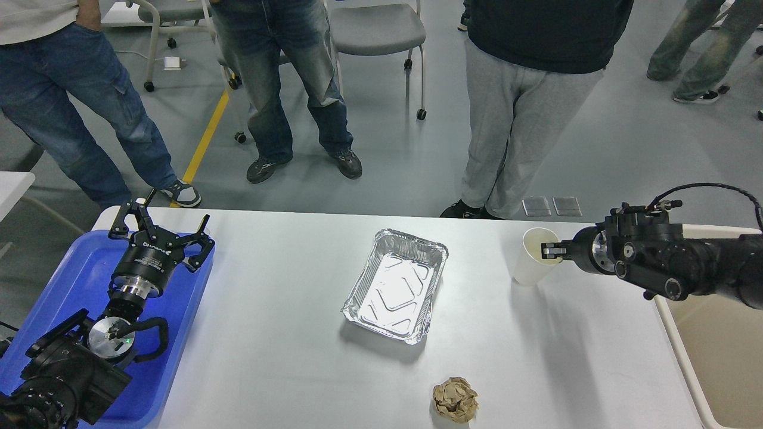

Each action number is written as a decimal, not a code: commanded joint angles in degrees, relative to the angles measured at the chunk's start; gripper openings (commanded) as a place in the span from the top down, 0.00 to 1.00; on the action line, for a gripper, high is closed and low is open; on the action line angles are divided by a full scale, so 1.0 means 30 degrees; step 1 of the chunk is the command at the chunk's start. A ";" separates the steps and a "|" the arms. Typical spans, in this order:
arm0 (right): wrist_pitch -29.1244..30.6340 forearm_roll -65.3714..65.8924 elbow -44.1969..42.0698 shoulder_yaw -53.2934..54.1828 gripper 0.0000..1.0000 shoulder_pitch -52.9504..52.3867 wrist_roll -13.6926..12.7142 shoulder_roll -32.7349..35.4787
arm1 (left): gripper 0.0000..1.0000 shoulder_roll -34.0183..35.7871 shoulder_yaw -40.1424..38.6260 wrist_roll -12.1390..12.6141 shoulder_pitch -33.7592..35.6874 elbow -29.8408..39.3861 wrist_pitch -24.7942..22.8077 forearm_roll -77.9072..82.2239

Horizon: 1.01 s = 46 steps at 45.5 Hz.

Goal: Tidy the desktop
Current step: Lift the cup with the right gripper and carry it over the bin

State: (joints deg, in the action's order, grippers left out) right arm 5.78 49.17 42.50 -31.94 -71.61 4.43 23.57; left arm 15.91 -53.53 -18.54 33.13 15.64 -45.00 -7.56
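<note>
The white desktop point(286, 357) holds an empty foil tray point(395, 285) in the middle and a crumpled brown paper ball point(455, 400) near the front edge. My right gripper point(549, 251) is shut on the rim of a white paper cup point(532, 257), holding it tilted and lifted just above the desktop at the right. My left gripper point(160, 223) is open and empty above the blue tray point(77, 280) at the left.
A beige tub point(721, 351) stands at the right end of the desktop, under my right arm. Several people stand beyond the far edge, with wheeled chairs point(375, 30) behind them.
</note>
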 commanded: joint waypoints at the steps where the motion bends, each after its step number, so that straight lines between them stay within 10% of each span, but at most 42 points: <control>1: 0.1295 -0.1039 0.2034 -0.0047 1.00 -0.2700 0.0076 0.2043 | 0.00 0.0000 0.0000 0.0000 0.0000 0.0000 0.0000 0.0000; 23: 0.4812 -0.2415 0.3208 0.0041 1.00 -0.7946 -0.0158 0.5298 | 0.00 0.0000 0.0000 0.0029 0.0000 0.0000 0.0000 0.0000; 46: 0.1593 -0.8857 0.2154 0.0012 1.00 -0.8094 -0.0978 0.6235 | 0.00 0.0000 0.0000 0.0000 0.0000 0.0000 0.0000 0.0000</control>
State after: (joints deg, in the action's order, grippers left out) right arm 16.71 33.36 50.80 -31.70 -95.99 2.56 40.66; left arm 15.91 -53.53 -18.51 33.14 15.64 -45.00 -7.56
